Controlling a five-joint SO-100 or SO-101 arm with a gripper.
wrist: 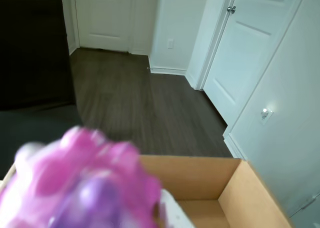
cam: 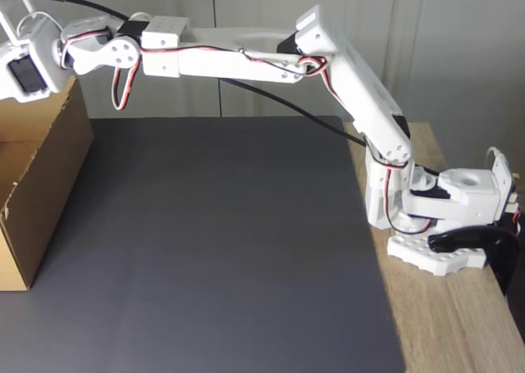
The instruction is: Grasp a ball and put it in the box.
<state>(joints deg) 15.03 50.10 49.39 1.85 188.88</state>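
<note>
In the wrist view, the blurred bumpy pink-and-purple ball (wrist: pixel 82 185) hangs above the open brown cardboard box (wrist: pixel 235 193); the gripper's state cannot be told.

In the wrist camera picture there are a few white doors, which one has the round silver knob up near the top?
The tall panelled door right of the room corner: its silver knob sits by its left edge. The far door shows only part of a knob at the picture's top edge.

Home room — white panelled doors (wrist: pixel 252 47), dark wood-look floor (wrist: pixel 145 107), white baseboards; wooden counter (cam: pixel 459 324) with dark mat (cam: pixel 221 250).
</note>
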